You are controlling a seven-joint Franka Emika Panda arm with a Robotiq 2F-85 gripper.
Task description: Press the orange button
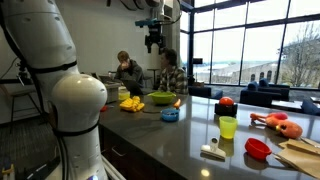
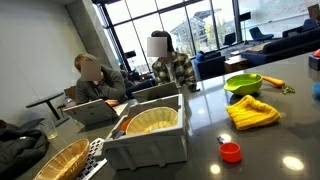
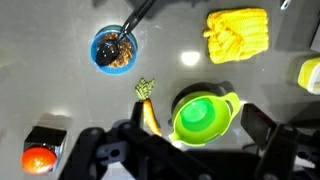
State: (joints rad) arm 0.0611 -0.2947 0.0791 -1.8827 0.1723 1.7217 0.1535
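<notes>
Above the dark counter (image 1: 180, 140): our black gripper (image 1: 152, 44), jaws spread, empty.
Red-orange dome button on dark base (image 1: 226, 102): likely rigid, sprung; we'd press its crown.

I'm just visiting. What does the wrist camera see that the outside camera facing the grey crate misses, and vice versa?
Clearly seen only in the wrist view: the small red-orange domed button on its dark base and the robot's open gripper. Only the exterior view: a grey plastic crate holding a woven basket, and two people. Both: the bright green bowl and the ribbed yellow cloth.
</notes>
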